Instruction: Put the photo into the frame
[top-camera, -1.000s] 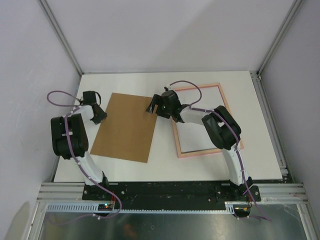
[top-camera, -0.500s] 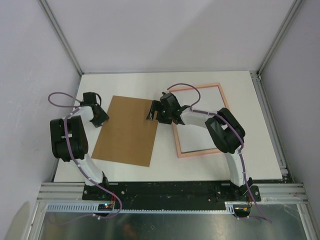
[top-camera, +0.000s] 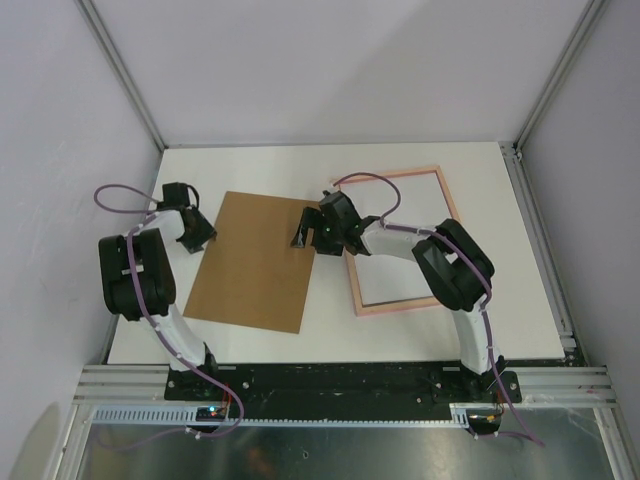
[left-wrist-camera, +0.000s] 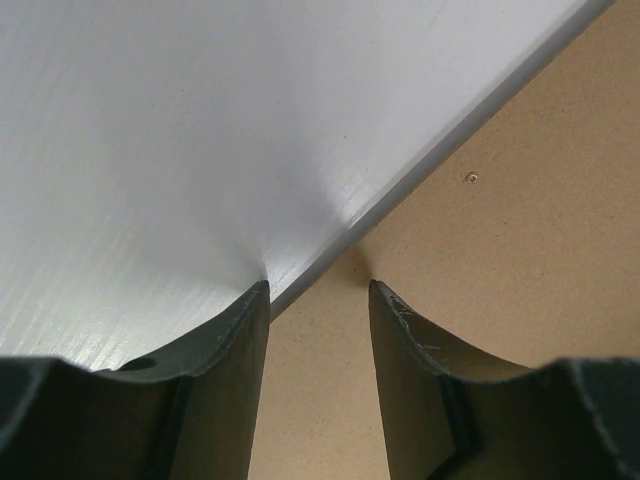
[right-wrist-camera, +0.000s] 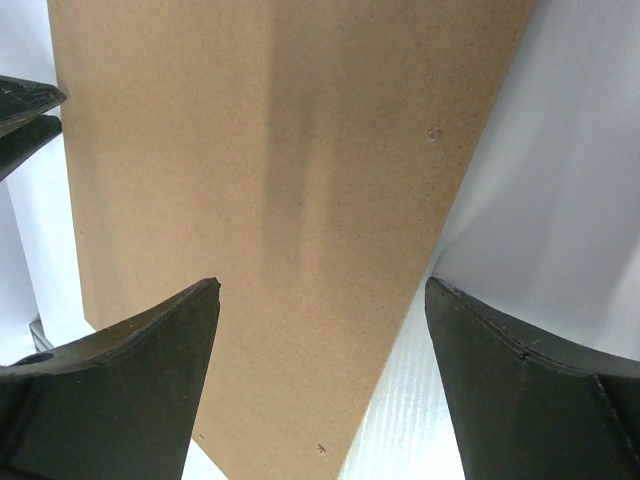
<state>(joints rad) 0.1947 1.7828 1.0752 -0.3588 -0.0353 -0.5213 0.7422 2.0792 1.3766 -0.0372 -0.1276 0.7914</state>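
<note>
**While Both Grippers Flank the Brown Board, the Frame Lies Off to the Right**

Where the top view runs from the arm bases outward, the brown board (top-camera: 255, 260) comes first, lying flat on the white table (top-camera: 330, 325) left of centre. Just beside it on the right lies the frame (top-camera: 395, 307), flat and pale pink, with bare table showing inside its rails and the right arm (top-camera: 455, 265) crossing its near right corner.

Farther out, the left gripper (top-camera: 195, 232) sits at the board's far left corner and the right gripper (top-camera: 300, 238) at its far right edge. From above, the right jaws can be seen standing open, but the left pair cannot be read.

The wrist cameras settle that. The left gripper (left-wrist-camera: 318, 285) has its jaws parted narrowly, straddling the board's (left-wrist-camera: 520, 250) edge, one finger over the table (left-wrist-camera: 200, 120), the other over the board. The right gripper (right-wrist-camera: 320, 285) is spread wide, released, with the board (right-wrist-camera: 280, 150) filling the gap and table (right-wrist-camera: 560, 180) under its right finger. Whether any fingertip touches the board cannot be told.
</note>
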